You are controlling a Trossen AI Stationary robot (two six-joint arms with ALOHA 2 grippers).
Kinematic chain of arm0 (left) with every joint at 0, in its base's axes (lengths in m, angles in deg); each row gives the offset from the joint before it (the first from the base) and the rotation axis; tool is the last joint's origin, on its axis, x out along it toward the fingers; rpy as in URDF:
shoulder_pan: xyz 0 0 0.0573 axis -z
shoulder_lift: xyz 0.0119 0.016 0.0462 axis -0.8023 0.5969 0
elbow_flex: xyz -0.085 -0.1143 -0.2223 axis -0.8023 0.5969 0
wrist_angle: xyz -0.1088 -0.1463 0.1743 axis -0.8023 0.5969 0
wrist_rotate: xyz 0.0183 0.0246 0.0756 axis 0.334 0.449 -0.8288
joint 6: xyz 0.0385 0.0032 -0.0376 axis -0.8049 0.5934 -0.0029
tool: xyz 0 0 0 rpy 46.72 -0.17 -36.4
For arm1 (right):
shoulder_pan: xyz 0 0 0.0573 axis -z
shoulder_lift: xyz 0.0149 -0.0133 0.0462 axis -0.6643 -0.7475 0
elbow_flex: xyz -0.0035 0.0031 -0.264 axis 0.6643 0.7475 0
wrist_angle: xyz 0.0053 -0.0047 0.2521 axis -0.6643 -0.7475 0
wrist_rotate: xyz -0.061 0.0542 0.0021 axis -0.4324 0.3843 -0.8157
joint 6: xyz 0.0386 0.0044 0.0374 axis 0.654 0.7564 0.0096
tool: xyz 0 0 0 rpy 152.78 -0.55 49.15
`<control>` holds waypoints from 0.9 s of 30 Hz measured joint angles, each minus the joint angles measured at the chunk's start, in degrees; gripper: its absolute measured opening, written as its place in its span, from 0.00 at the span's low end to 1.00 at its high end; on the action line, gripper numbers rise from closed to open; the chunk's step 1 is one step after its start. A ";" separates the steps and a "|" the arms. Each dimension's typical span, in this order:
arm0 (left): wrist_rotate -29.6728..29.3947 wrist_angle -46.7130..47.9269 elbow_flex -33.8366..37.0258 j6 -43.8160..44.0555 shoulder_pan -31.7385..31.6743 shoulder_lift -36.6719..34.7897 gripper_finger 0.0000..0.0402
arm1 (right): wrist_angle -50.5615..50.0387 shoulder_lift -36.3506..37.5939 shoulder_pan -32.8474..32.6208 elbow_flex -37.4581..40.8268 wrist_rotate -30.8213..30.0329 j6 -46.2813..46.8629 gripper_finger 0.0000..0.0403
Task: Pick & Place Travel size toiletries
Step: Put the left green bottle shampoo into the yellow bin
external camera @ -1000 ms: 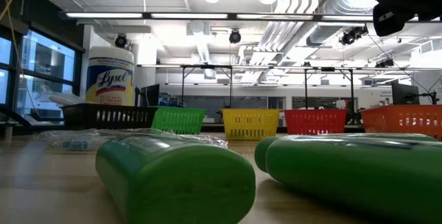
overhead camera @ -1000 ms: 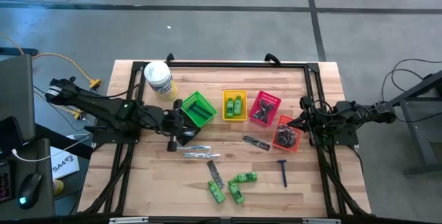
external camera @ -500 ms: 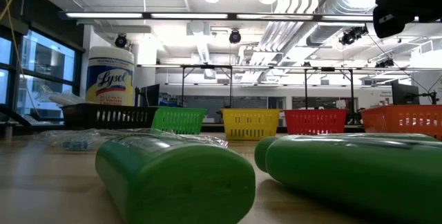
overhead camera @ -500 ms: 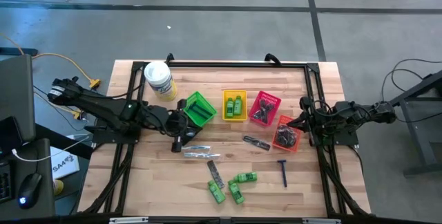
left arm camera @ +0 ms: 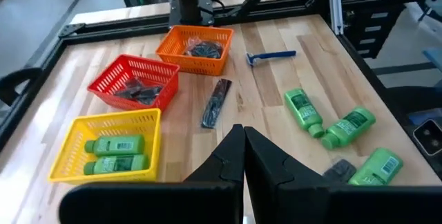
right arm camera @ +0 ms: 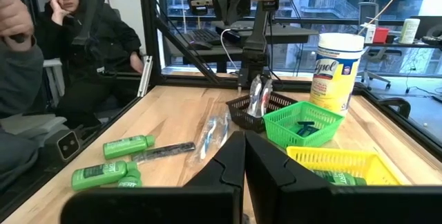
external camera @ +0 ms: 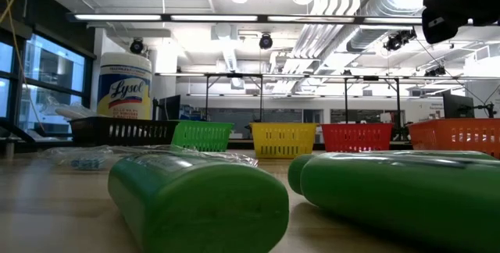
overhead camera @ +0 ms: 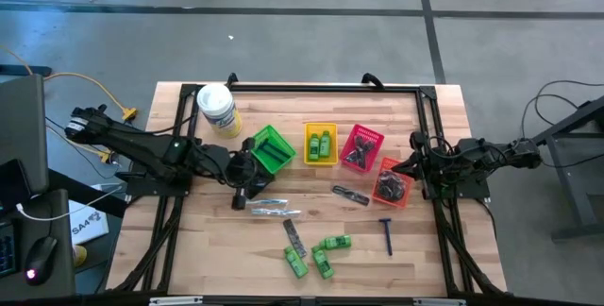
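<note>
Your left tool [left arm camera: 243, 133] has its two dark fingers pressed together. From the right wrist view, they appear to hold nothing, though the grip itself is too small to see well. The low black mesh basket [right arm camera: 243, 112] sits directly beneath the tool, with clear-wrapped sticks standing in it, their tops above the rim.

For a later drop into that basket:
- Keep the next stick hanging plumb and centre the tool over the basket's middle, not its wall. A light wrapper will probably catch on the mesh and tip out.
- Lower until most of that next stick is below the rim, then part the fingers fully and lift straight up.
- Watch the square green plastic basket [overhead camera: 272, 148], which holds a blue-handled item and sits just beside the tool on the far side. Don't swing toward it.

Two more clear-wrapped sticks [overhead camera: 272, 207] lie on the wooden worktop [overhead camera: 208, 249] just in front of the tool, so they are the nearest next picks. Further out lie:
- a dark flat comb [overhead camera: 294, 238]
- three bright green mini bottles [overhead camera: 321, 254]
- a blue-handled razor [overhead camera: 386, 235]

Your right tool [right arm camera: 244, 137] waits well apart from the left tool. It is beside the orange plastic basket [overhead camera: 391, 182], with its fingers closed and nothing between them.
</note>
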 joint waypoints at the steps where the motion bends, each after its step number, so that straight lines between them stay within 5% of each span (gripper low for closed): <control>1: -0.07 0.36 0.01 -0.88 0.00 -0.55 0.00 | 0.00 0.00 -0.02 0.00 -0.07 0.00 0.01; 17: -5.65 -1.19 4.78 -5.48 3.17 -9.72 0.00 | 0.02 0.00 0.01 0.00 -0.29 -0.13 0.01; 22: -12.51 -2.48 13.06 -3.65 5.76 -15.81 0.00 | -0.35 0.00 -0.01 0.00 -0.05 -0.15 0.01; 27: -13.26 -8.25 24.36 -0.86 6.88 -26.48 0.00 | -0.36 0.00 -0.01 0.00 -0.05 -0.15 0.01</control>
